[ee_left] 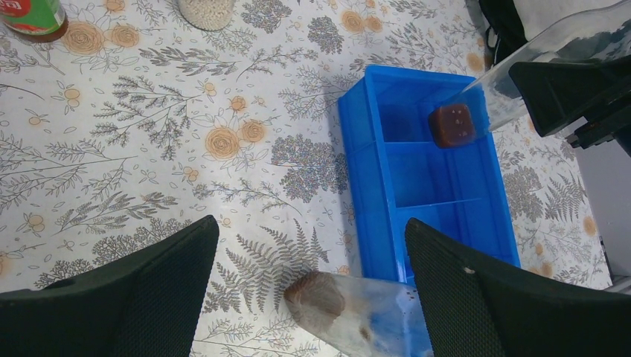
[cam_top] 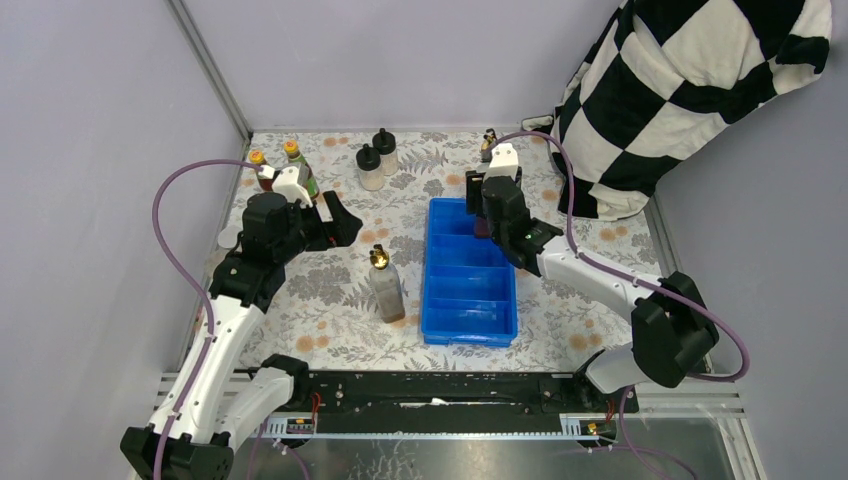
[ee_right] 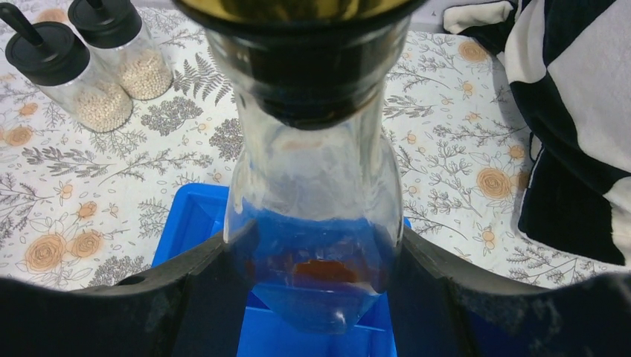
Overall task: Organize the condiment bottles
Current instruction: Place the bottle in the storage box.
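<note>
My right gripper (cam_top: 487,212) is shut on a tall clear gold-spouted bottle (cam_top: 489,142) and holds it over the far compartment of the blue tray (cam_top: 470,338). In the right wrist view my gripper (ee_right: 320,253) clamps the bottle (ee_right: 316,178) at its lower body. The left wrist view shows this bottle (ee_left: 476,111) tilted above the tray (ee_left: 353,149). A second gold-spouted bottle (cam_top: 385,285) stands left of the tray. My left gripper (cam_top: 335,222) is open and empty behind it; its base (ee_left: 320,297) shows below the gripper (ee_left: 310,230). Two black-capped pale bottles (cam_top: 377,160) and two orange-capped sauce bottles (cam_top: 280,165) stand at the back. I see no silver-lidded jars.
The tray's near compartments hold nothing. A black-and-white checkered cloth (cam_top: 690,90) hangs over the back right corner, close to my right arm. The black-capped bottles also show in the right wrist view (ee_right: 97,97). Grey walls close the left and back sides.
</note>
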`<action>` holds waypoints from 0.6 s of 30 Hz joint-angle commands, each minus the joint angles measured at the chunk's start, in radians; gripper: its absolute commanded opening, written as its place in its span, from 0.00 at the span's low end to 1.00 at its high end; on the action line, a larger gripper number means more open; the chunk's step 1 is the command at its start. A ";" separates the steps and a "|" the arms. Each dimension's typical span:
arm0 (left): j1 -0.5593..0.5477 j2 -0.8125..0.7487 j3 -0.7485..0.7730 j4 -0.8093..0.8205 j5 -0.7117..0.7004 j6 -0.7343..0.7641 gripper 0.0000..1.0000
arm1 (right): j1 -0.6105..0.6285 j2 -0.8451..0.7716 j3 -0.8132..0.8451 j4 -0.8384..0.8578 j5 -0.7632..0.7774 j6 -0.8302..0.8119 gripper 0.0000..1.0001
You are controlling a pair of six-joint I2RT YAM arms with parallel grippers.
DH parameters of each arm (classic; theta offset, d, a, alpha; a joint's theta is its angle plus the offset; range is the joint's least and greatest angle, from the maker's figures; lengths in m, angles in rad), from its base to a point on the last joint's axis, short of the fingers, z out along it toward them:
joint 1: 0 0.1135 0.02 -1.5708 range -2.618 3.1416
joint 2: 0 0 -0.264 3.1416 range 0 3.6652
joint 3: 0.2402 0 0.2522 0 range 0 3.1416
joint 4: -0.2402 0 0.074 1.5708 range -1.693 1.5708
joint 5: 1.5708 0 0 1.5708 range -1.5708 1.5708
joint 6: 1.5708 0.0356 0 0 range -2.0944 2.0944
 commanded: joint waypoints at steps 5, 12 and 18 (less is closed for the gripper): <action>-0.001 0.013 -0.008 0.052 -0.021 0.013 0.99 | -0.013 0.008 -0.034 0.182 0.008 -0.015 0.29; -0.002 0.019 -0.010 0.053 -0.024 0.017 0.99 | -0.024 0.035 -0.057 0.234 0.006 -0.012 0.29; -0.002 0.026 -0.011 0.056 -0.026 0.018 0.99 | -0.040 0.066 -0.066 0.248 0.004 -0.002 0.28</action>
